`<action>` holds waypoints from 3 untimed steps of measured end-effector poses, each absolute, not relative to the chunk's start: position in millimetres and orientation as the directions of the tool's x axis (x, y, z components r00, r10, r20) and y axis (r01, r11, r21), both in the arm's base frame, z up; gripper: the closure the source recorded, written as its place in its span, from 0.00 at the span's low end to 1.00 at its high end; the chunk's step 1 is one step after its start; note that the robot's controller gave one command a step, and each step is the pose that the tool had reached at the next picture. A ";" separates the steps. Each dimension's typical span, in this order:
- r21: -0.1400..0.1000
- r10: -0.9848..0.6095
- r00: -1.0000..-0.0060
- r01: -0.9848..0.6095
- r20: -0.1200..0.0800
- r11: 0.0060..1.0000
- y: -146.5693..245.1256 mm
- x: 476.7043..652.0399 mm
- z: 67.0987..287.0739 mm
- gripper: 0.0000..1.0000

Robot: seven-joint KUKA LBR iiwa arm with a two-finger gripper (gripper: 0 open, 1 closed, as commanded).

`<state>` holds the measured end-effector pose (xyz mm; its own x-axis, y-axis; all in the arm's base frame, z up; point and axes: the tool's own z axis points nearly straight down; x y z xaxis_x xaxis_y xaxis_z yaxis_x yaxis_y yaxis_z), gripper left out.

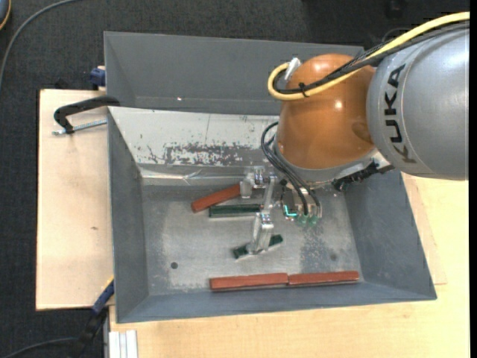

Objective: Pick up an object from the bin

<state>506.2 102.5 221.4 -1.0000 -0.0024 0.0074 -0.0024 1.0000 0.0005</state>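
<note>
The gripper [261, 239] I am operating is hanging low at the middle of the bin [127, 222], right over a short dark green stick [240, 252] lying on the floor. I cannot tell whether its jaws are open or closed.

The bin [127, 222] is grey sheet metal with a matt finish. Pale scuffs cover its floor, and dark chips speckle the far wall where the finish is worn. The red-brown bars [250, 280] along the near edge look matt and smooth; whether they are wood or plastic cannot be told. The dark green stick [235, 210] near the middle has a slight sheen. The gripper [261, 245] is bare bright metal. The orange cover [328, 118] is glossy plastic, and the arm [432, 110] is smooth satin grey.
</note>
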 end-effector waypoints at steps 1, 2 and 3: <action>0.003 0.058 -0.998 0.058 -0.006 0.998 49.7 524.0 71.4 0.00; 0.004 0.059 -0.998 0.059 -0.017 0.998 49.6 527.6 74.7 1.00; 0.002 0.058 -0.998 0.058 -0.004 0.998 49.5 523.5 71.1 0.00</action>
<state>523.5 49.5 71.1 -0.9983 0.0583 -0.0036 0.0583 0.9983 0.0023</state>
